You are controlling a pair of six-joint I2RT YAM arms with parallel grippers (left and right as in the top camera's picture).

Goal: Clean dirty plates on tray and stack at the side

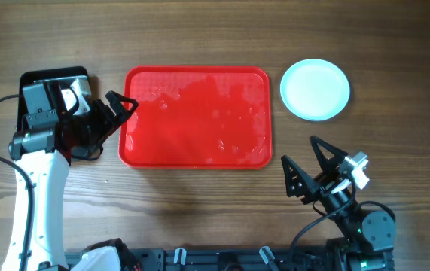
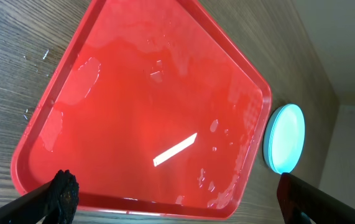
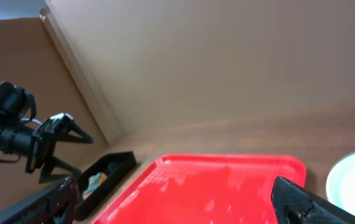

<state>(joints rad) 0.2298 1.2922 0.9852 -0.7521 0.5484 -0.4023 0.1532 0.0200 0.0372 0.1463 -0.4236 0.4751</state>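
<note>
Red tray (image 1: 198, 120), beside left end effector (image 1: 115, 125)

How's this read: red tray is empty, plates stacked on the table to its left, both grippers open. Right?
No. Overhead view shows the plates stacked on the table right of the red tray, not left. Tray is empty, left gripper and right gripper open.

The large red rectangular plastic tray (image 1: 192, 139) (image 2: 133, 99) (image 3: 227, 180), with rounded corners and a raised rim, lies flat mid-desk nearer the far edge, its long sides parallel to that edge and its floor glistening with patches and drops of water. Just off its right far corner, apart from the rim, the round pale blue-white shallow plates (image 1: 315, 89) (image 2: 285, 138) (image 3: 354, 180) sit in one neat stack, the top face clean; their number cannot be told.
</note>
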